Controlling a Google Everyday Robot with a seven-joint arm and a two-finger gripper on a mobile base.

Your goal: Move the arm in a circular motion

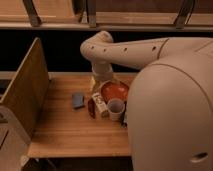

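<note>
The arm [150, 50] bent down over the tabletop [65, 130]; the gripper [102, 80] hung behind a red bowl [114, 91], finger state indiscernible.

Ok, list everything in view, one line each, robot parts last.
wooden table: one, light wood, centre and lower left
wooden side panel: one, tan, upright at the table's left edge
flat grey-blue object: one, on the table left of the bowl
bowl: one, reddish-orange, mid-table below the arm's end
white cup: one, just in front of the bowl
small packet: one, white with dark red beside it, left of the cup
arm: one, cream-beige, filling the right side and reaching left over the table
claw: at the arm's narrow end, above the bowl
</note>
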